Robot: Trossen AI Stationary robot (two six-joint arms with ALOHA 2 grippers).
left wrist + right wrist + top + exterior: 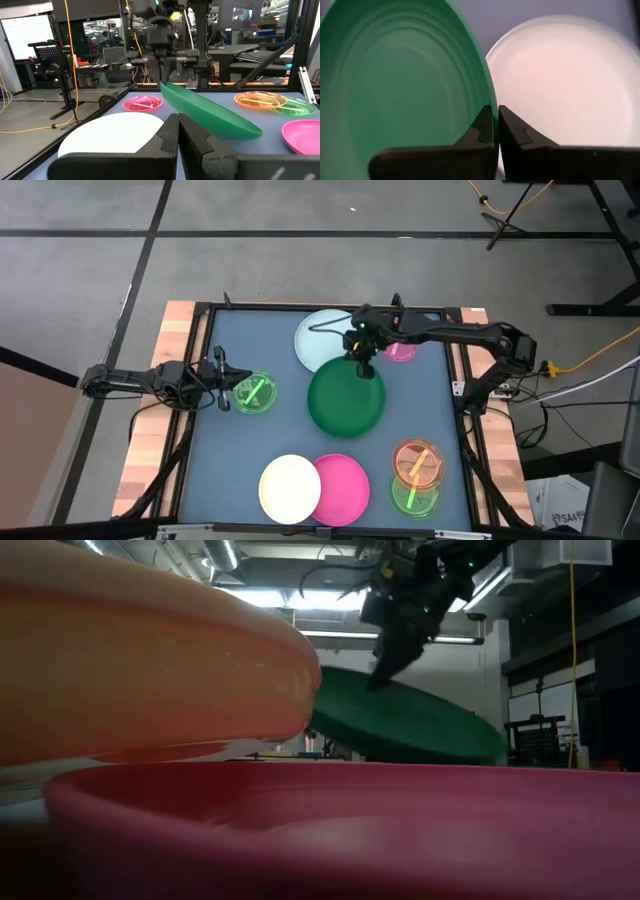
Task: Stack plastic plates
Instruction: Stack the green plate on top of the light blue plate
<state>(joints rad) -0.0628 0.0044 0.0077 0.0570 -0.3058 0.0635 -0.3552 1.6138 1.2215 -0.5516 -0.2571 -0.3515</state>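
Observation:
My right gripper is shut on the dark green plate at the table's middle; the plate shows tilted in the low view and the left wrist view. The pale blue-white plate lies flat just beyond it. My left gripper is shut at the left, beside a small translucent green plate; whether it touches that plate I cannot tell. The cream plate and the hot pink plate lie side by side at the near edge. My right gripper pinches the dark green plate's far rim between its two fingers, one on each face of the plate. The fingers come from above, pointing down. The plate hangs tilted, held rim high and opposite rim low; whether that rim touches the table I cannot tell.
A small translucent pink plate lies at the far right behind my right gripper. A small orange plate and a small green one lie at the near right. The table's black frame runs around the mat.

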